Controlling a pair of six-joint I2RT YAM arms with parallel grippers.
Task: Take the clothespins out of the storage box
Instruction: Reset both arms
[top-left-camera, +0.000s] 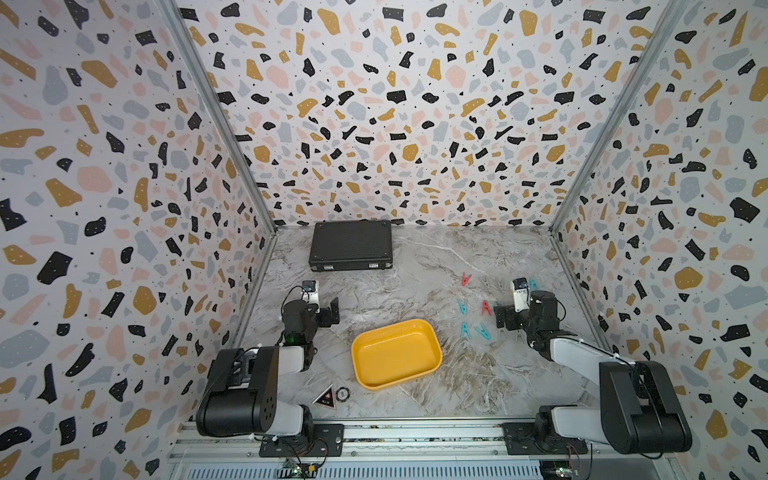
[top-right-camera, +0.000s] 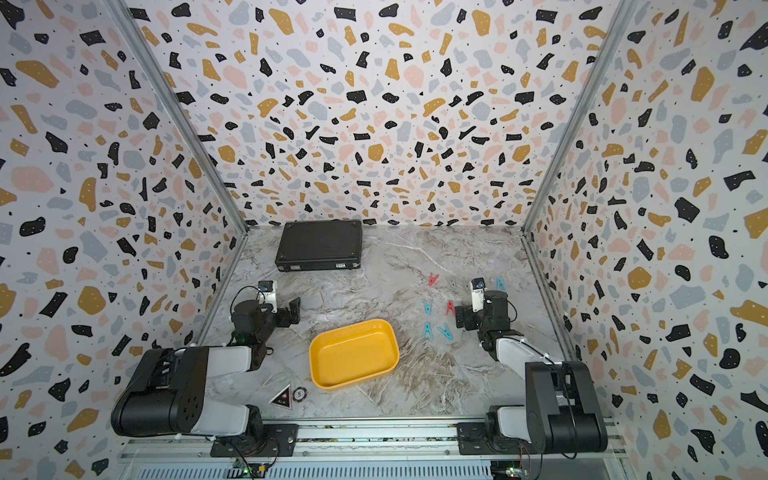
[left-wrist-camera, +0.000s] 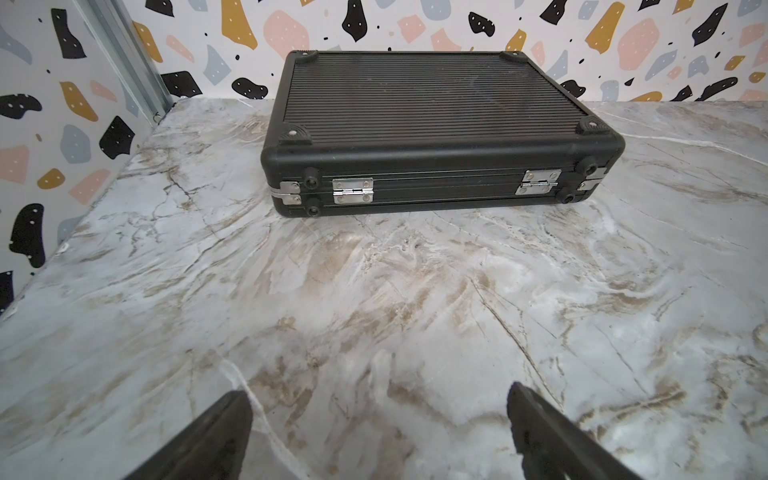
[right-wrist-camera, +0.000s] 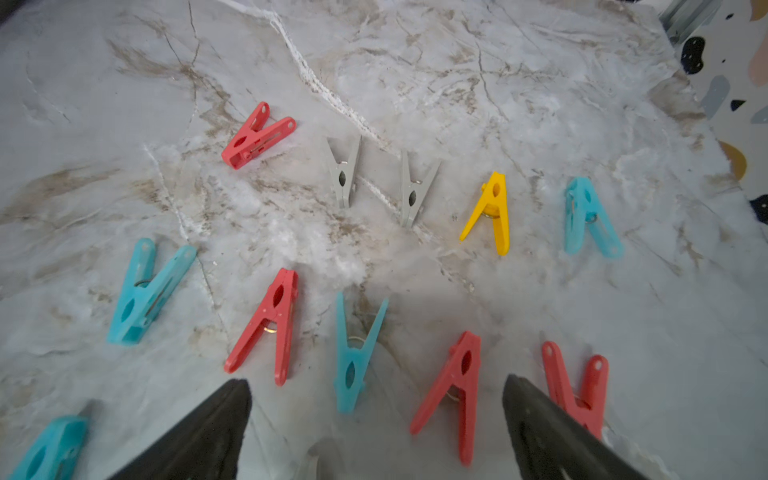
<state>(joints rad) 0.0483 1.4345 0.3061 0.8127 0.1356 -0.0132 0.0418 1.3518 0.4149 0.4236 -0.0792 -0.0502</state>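
Note:
The yellow storage box sits empty near the table's front middle in both top views. Several clothespins lie loose on the marble to its right, among them a red one and a teal one. My right gripper hovers open just over this scatter. In the right wrist view a teal clothespin and a red clothespin lie ahead between its fingers, untouched; grey and yellow ones lie farther on. My left gripper is open and empty, left of the box.
A shut black latched case lies at the back left against the wall. A triangular sticker and a round chip rest by the front edge, left of the box. Patterned walls enclose three sides.

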